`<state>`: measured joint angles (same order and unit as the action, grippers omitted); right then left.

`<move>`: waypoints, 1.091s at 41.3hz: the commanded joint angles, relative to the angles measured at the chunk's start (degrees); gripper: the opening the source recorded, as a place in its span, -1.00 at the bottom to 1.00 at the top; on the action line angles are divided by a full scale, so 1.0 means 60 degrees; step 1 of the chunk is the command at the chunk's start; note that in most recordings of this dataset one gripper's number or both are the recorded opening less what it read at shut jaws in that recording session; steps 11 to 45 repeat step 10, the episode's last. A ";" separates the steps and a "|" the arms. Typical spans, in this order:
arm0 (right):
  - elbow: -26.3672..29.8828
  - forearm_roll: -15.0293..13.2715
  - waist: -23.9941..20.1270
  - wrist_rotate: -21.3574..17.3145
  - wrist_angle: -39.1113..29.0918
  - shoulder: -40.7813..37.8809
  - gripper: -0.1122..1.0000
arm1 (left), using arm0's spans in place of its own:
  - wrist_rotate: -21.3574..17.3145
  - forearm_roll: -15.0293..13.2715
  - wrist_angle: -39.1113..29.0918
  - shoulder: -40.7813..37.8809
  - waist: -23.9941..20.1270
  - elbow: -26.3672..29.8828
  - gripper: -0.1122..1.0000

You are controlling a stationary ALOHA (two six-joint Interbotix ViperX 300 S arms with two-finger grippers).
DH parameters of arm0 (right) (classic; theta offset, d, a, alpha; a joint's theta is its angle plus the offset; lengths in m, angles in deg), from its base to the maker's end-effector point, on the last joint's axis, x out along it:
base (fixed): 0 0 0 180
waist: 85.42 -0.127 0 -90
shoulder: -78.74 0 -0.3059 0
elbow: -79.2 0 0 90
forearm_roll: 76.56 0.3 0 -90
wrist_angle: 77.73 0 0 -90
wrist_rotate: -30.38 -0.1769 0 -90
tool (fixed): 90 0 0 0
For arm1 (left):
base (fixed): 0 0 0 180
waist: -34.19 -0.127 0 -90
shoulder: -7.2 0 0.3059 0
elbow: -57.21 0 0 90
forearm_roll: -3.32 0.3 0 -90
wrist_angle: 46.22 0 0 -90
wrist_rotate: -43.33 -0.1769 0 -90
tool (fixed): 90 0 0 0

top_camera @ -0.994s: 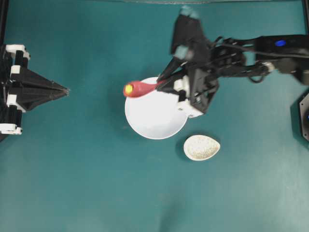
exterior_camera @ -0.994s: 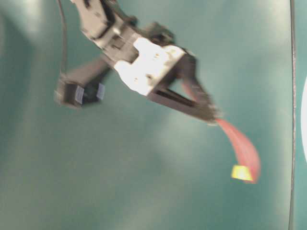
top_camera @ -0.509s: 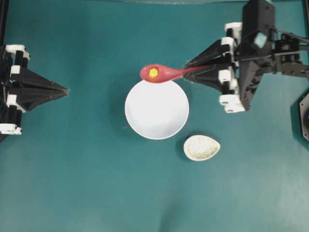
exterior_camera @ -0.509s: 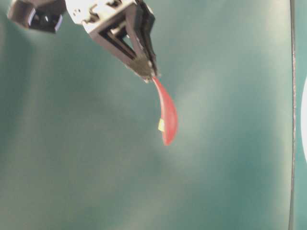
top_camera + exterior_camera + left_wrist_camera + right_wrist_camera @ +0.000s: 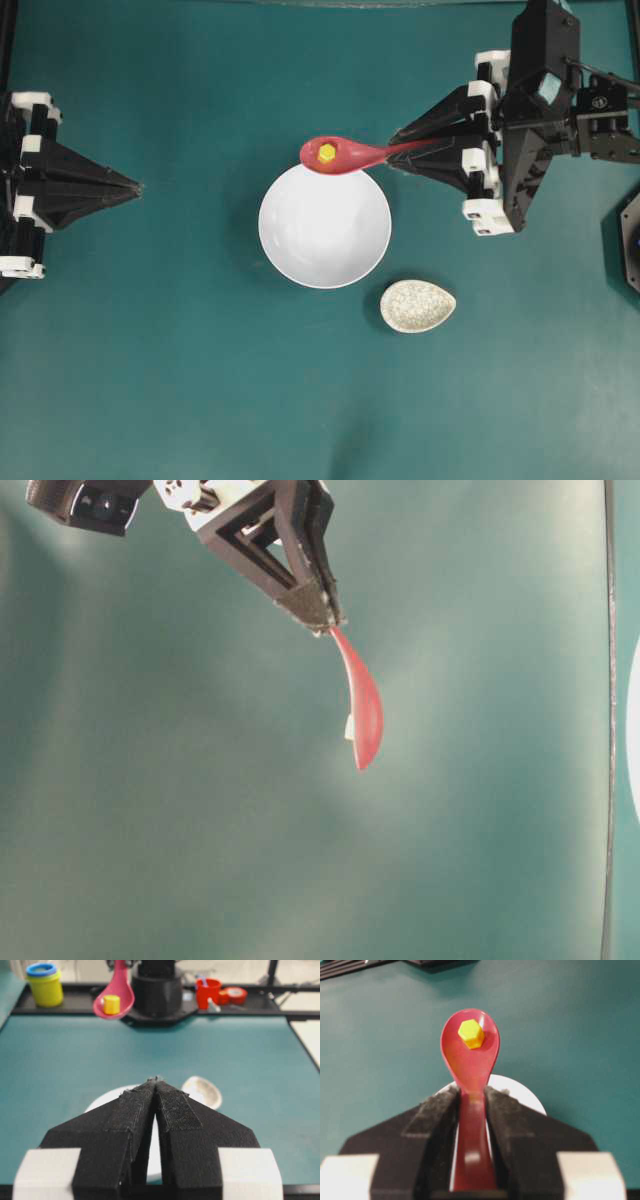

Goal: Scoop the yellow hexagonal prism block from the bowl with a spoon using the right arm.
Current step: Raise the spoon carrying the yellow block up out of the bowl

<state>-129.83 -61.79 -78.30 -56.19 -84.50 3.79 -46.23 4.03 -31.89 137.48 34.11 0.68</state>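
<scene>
My right claw point(image 5: 471, 1105) is clamped on the handle of the spoon point(image 5: 345, 155), and the yellow hexagonal prism block point(image 5: 471, 1033) sits loose in its scoop, above the far rim of the bowl point(image 5: 325, 250). I judge the scoop must stay level and any move slow, or the block rolls off onto the worktop point(image 5: 180, 380).

Glossy spoon point(image 5: 470, 1060); smooth white bowl point(image 5: 325, 235); matt speckled spoon rest point(image 5: 418, 306).
</scene>
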 commanded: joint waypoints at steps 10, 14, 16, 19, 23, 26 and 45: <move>0.0103 0.0015 -0.0015 -0.0015 0.0176 0.0146 -0.35 | -0.0015 0.0015 -0.0015 -0.0044 0.0000 0.0176 -0.80; 0.0103 0.0015 -0.0015 -0.0015 0.0176 0.0146 -0.35 | -0.0015 0.0015 -0.0015 -0.0044 0.0000 0.0176 -0.80; 0.0103 0.0015 -0.0015 -0.0015 0.0176 0.0146 -0.35 | -0.0015 0.0015 -0.0015 -0.0044 0.0000 0.0176 -0.80; 0.0103 0.0015 -0.0015 -0.0015 0.0176 0.0146 -0.35 | -0.0015 0.0015 -0.0015 -0.0044 0.0000 0.0176 -0.80; 0.0103 0.0015 -0.0015 -0.0015 0.0176 0.0146 -0.35 | -0.0015 0.0015 -0.0015 -0.0044 0.0000 0.0176 -0.80; 0.0103 0.0015 -0.0015 -0.0015 0.0176 0.0146 -0.35 | -0.0015 0.0015 -0.0015 -0.0044 0.0000 0.0176 -0.80; 0.0103 0.0015 -0.0015 -0.0015 0.0176 0.0146 -0.35 | -0.0015 0.0015 -0.0015 -0.0044 0.0000 0.0176 -0.80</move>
